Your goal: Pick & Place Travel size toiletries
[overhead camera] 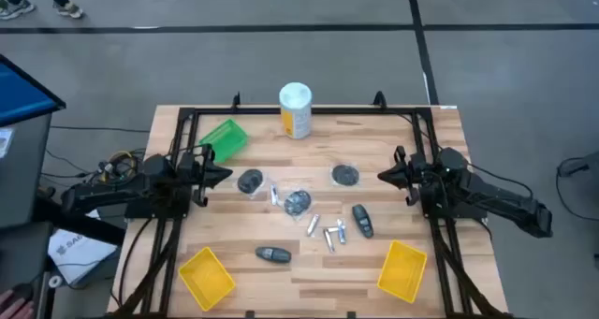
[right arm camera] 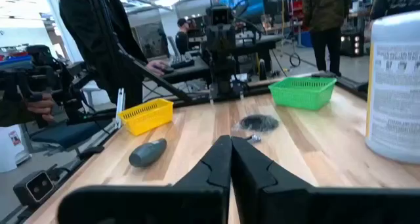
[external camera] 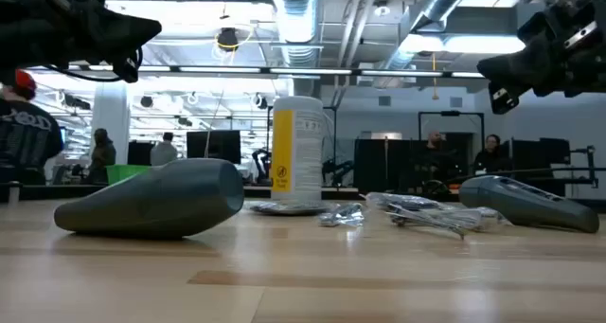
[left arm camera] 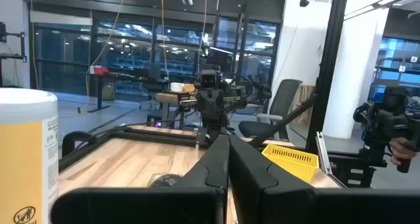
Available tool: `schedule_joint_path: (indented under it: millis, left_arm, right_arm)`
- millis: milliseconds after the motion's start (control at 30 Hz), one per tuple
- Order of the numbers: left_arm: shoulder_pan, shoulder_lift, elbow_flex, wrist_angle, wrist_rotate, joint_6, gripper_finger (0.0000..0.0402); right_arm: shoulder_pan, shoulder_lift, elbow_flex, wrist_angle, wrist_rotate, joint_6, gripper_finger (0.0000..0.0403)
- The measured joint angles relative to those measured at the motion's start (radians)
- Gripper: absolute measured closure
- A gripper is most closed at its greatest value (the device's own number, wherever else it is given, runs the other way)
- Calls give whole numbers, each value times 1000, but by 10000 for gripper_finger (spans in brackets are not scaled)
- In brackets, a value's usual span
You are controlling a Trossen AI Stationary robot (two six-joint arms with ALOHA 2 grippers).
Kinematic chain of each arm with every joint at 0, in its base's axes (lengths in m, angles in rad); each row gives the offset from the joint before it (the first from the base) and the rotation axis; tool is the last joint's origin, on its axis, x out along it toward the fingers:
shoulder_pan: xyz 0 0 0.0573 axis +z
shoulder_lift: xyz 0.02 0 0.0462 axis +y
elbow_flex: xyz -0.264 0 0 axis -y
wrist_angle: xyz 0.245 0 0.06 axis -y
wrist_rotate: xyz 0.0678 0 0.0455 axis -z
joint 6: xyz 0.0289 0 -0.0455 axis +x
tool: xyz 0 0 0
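Observation:
Three dark round discs lie flat on the wooden table. One dark oval pod rests near the front edge, and a second pod lies further right. Several small silver tubes are scattered between them. My left gripper hovers at the table's left side, pointing toward the nearest disc, with its fingers shut. My right gripper hovers at the right side, facing the right disc, fingers shut. Neither holds anything.
A tall white-and-yellow canister stands at the far edge. A green bin stands upright at far left. Two yellow bins sit at the near corners. A black frame borders the table. People stand in the room behind.

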Motion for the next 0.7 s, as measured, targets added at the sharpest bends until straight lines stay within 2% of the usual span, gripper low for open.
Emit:
schedule_joint_path:
  millis: [533,600,700]
  left_arm:
    - [0,0,0,10,1,1,400]
    - [0,0,0,37,1,0,400]
    - [0,0,0,130,0,-22,400]
  right_arm:
    - [0,0,0,45,0,-7,403]
    - [1,0,0,96,0,-7,403]
    - [1,0,2,266,35,-7,403]
